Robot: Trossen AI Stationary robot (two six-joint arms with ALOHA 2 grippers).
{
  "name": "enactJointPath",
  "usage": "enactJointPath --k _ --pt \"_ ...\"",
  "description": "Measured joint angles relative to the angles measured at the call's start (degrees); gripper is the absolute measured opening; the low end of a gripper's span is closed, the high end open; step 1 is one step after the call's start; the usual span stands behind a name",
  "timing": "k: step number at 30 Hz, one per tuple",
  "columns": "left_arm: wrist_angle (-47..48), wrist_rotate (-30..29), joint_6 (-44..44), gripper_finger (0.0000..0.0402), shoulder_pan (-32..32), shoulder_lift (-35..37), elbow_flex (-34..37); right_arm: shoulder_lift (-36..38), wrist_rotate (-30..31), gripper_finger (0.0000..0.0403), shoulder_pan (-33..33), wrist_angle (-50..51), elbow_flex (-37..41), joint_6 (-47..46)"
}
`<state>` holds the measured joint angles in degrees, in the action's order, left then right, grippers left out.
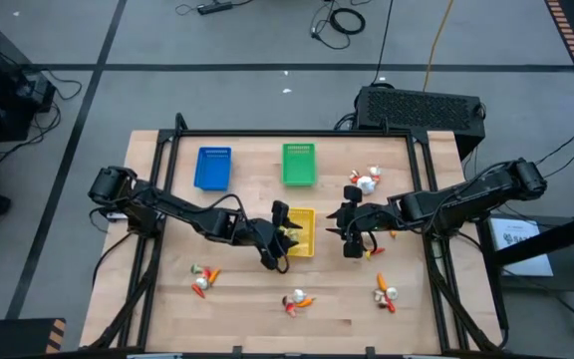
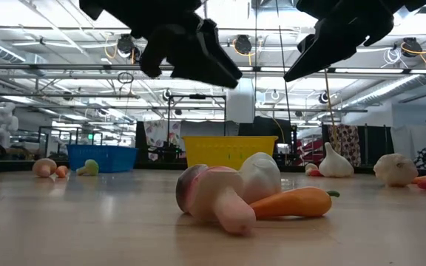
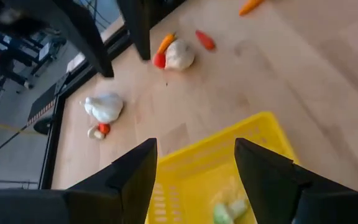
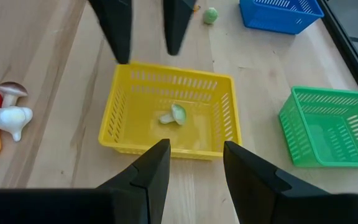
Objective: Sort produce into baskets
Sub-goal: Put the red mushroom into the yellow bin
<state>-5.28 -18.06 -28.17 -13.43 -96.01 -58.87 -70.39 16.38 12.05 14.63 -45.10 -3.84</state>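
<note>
The yellow basket [image 1: 304,231] stands mid-table with a small green piece [image 4: 174,114] lying in it. My left gripper [image 1: 278,237] is open and empty above the basket's left side; it also shows in its wrist view [image 3: 196,149]. My right gripper [image 1: 348,225] is open and empty above the table just right of the basket, and shows in its wrist view [image 4: 196,148]. The blue basket [image 1: 213,168] and the green basket [image 1: 299,165] stand at the far side. Produce lies in small clusters: far right [image 1: 364,181], near left [image 1: 203,280], near middle [image 1: 297,299] and near right [image 1: 385,293].
A mushroom, a white bulb and a carrot [image 2: 250,196] lie together near the table's front edge. A carrot piece [image 1: 379,253] lies by my right gripper. A loose green bit [image 4: 211,15] lies near the blue basket. A black frame [image 1: 167,150] edges the table.
</note>
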Motion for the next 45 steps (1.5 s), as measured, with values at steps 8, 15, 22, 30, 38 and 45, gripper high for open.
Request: enactJointPath --k 8,15,22,30,38,45 --pt "8.1 3.7 12.4 0.0224 -4.0 0.1 -6.5 0.0 0.0 0.0141 0.0 0.1 0.0 0.0" --pt "10.2 4.2 21.0 0.0224 -10.2 -0.1 -8.8 0.0 0.0 0.0141 0.0 0.1 0.0 0.0" --pt "10.8 -0.2 27.3 0.0224 -15.9 -6.7 -13.3 0.0 0.0 0.0141 0.0 0.2 0.0 0.0" --pt "12.3 -0.6 32.4 0.0224 -18.3 -13.1 -17.1 0.0 -0.6 0.0141 0.0 0.6 0.0 -6.9" --pt "12.3 3.0 32.4 0.0224 -20.2 -17.9 -20.3 0.0 -13.8 0.0141 0.4 0.9 0.0 -12.0" --pt "16.1 4.8 32.4 0.0224 -20.3 -21.9 -22.3 0.0 -14.8 0.0141 3.6 -0.9 0.0 -11.8"
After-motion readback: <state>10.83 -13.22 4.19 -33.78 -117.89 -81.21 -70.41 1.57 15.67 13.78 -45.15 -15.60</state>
